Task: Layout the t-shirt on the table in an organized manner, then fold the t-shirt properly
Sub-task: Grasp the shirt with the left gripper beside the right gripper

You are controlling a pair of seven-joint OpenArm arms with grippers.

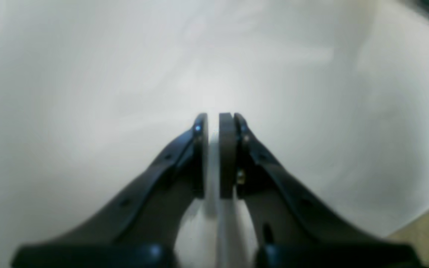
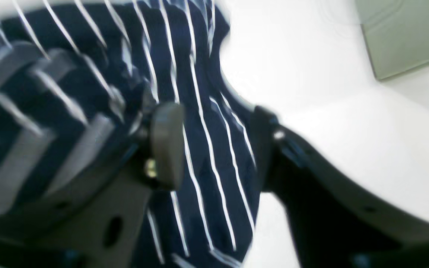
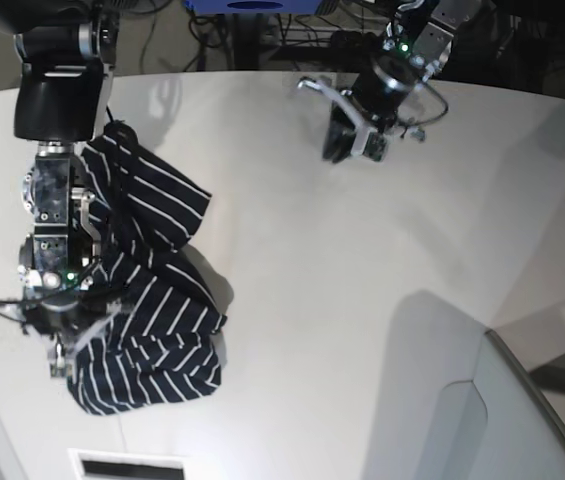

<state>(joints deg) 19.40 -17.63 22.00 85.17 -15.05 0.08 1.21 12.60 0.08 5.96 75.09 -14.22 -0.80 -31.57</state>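
In the base view, the right gripper (image 3: pixel 62 345) sits at the far left of the frame, low on its arm, held above the t-shirt (image 3: pixel 152 330). The shirt is bunched and crumpled along the left side of the table (image 3: pixel 362 270), running from near the arm's upper housing down to the lower left, with its striped cloth draped in 2 main lumps. The right wrist view shows this claw with its jaws spread apart: 1 finger (image 2: pixel 166 145) lies at centre left over the striped cloth, the other at centre right, and a strip of navy fabric runs between them. The fabric does not look pinched; the picture is blurred, so I cannot tell whether the fingers touch it.

Moving right across the base view, the middle of the white tabletop carries only shadows. At the upper centre-right, the left gripper (image 3: pixel 347 140) hangs over the table, well apart from the shirt. In the left wrist view (image 1: pixel 213 156) its 2 pads stand nearly together in the middle of the frame, with only a thin slit of white between them and nothing caught there: clenched on nothing. A sliver of striped cloth shows blurred at the upper right corner of that view. At the lower right of the base view a pale raised panel (image 3: pixel 522 420) cuts across the corner.
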